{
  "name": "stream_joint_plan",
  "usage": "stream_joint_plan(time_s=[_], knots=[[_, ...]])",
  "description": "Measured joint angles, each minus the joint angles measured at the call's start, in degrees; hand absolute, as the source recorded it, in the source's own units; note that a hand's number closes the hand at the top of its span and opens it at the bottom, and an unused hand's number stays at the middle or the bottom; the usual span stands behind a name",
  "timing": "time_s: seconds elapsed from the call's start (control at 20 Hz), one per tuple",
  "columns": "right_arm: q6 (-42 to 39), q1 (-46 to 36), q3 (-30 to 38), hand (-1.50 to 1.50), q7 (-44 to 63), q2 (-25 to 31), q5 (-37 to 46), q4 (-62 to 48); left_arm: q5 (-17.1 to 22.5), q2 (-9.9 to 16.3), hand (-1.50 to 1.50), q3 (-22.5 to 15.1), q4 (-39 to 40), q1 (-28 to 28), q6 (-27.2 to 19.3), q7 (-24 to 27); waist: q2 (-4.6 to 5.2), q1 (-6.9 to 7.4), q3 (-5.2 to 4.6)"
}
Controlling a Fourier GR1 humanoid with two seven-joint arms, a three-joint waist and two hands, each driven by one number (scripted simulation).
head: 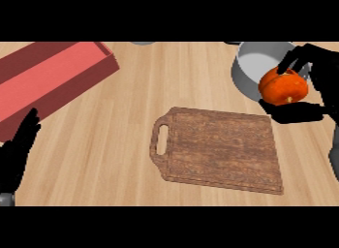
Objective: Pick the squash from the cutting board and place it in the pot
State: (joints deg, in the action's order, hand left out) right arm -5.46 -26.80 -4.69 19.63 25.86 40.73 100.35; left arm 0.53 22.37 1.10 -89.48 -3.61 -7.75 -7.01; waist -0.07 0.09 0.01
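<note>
An orange squash (283, 88) is held in my right hand (301, 110), whose fingers and thumb curl round it from above and below. It hangs over the near rim of the grey pot (254, 60) at the upper right, above the counter. The brown wooden cutting board (219, 149) lies bare in the middle, its handle slot to the left. My left hand (11, 155) rests open at the lower left edge, fingers pointing up, far from the board.
A red open box (40, 80) sits at the upper left of the wooden counter. The rim of another grey object (144, 43) peeks in at the top edge.
</note>
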Motion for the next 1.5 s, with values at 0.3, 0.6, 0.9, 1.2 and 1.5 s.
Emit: stream_joint_plan(time_s=[0.3,0.6,0.9,1.2,1.5], knots=[[1.45,-6.86,7.10,1.50,-7.34,0.80,-2.72,-12.20,-0.52,-0.36,0.00,1.25,1.89,1.84,1.71,0.69,0.15,0.37,-0.01],[4.45,-14.92,10.78,1.50,-16.63,2.01,-2.30,-29.80,-1.49,-1.23,0.00,1.79,2.75,2.18,2.55,1.05,0.29,0.81,0.00],[8.97,-23.84,13.30,1.50,-27.07,4.16,-0.28,-51.17,-2.46,-2.35,0.00,1.03,2.84,4.27,2.55,0.00,0.81,2.07,0.02],[14.67,-30.84,13.22,1.50,-33.25,4.85,3.98,-67.59,-1.96,-1.78,0.00,1.51,2.33,4.91,4.11,-0.19,1.27,3.26,0.06],[17.62,-33.83,15.54,-1.50,-36.68,4.35,3.94,-78.64,-2.96,-2.85,0.00,0.47,1.62,4.95,3.66,-0.16,1.90,4.52,0.16]])
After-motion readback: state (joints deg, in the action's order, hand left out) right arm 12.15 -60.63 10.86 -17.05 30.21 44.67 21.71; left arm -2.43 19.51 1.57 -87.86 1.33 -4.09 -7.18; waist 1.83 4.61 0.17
